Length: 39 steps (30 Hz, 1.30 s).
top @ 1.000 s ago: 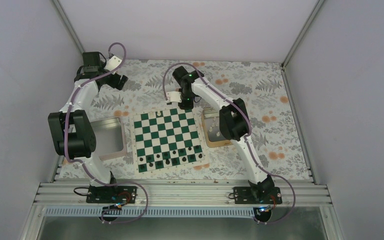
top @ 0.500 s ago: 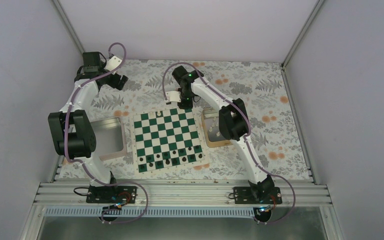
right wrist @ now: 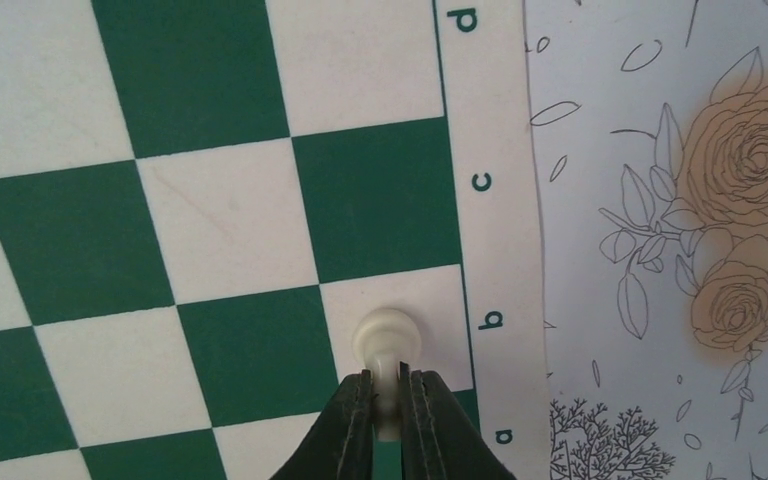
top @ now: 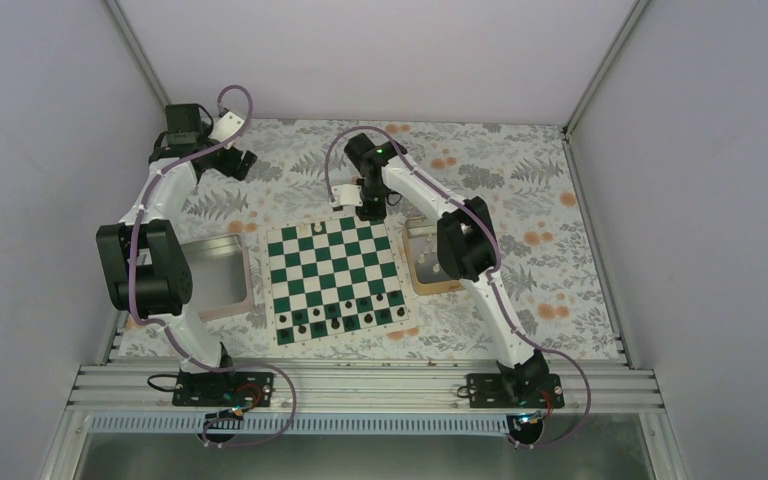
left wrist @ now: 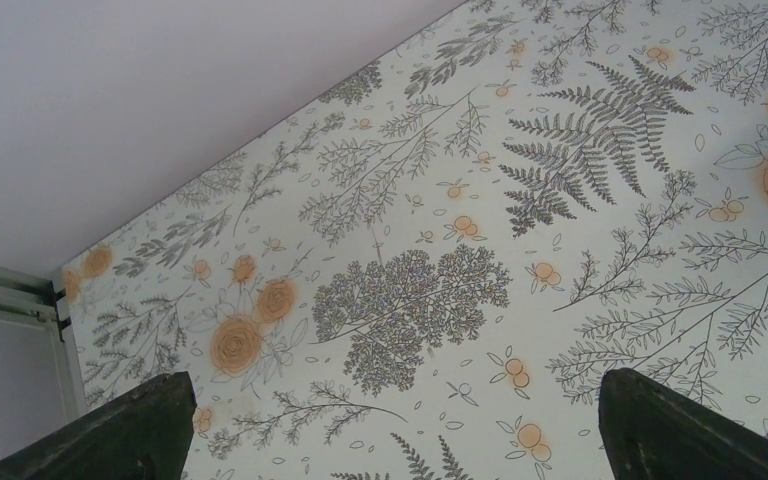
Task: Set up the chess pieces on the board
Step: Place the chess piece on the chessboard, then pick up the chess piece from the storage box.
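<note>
I am holding the right tool (right wrist: 390, 388) clamped on a white chess piece (right wrist: 390, 338) over the board (right wrist: 210, 230) edge, risking an off-square, toppling release.

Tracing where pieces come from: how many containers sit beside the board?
2: a grey tray left of the board, and a tan tin right of it, partly hidden by the right arm.

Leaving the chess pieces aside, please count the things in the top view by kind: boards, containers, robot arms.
Boards: 1, the board
Containers: 2, the grey tray and the tan tin
Robot arms: 2, the left arm and the right arm
Total: 5
</note>
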### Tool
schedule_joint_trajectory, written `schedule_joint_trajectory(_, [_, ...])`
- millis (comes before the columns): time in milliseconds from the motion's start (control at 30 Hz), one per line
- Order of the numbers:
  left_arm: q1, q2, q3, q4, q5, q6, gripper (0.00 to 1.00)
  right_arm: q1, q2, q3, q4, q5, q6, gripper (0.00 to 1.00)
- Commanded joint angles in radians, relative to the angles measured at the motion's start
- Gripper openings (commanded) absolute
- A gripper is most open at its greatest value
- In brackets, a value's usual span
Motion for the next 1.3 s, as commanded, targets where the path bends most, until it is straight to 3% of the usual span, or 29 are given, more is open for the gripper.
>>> schedule_joint_trajectory(0, [-0.005,0.026,-0.003,-0.005,0.018,-0.003,1.0,-0.005,0.024,0.013,0.023,-0.003,-0.004,0.08])
schedule_joint_trajectory(333, [-0.005,0.024,-0.011,-0.006,0.03,-0.001,1.0,-0.009,-0.002,0.001,0.031,0.001,-0.002,0.22])
schedule_joint_trajectory(600, [-0.009,0.014,0.007,-0.017,0.035,-0.003,1.0,-0.058,-0.133,-0.036,0.003,0.009,0.039,0.24])
schedule_joint_trajectory(933, [-0.069,0.051,0.071,-0.039,0.003,-0.019,1.0,-0.287,-0.443,-0.364,-0.044,-0.074,0.078,0.26])
schedule_joint_trajectory(1267, [-0.136,0.078,0.105,-0.023,-0.036,-0.06,1.0,-0.359,-0.594,-0.678,0.054,-0.053,0.085,0.21])
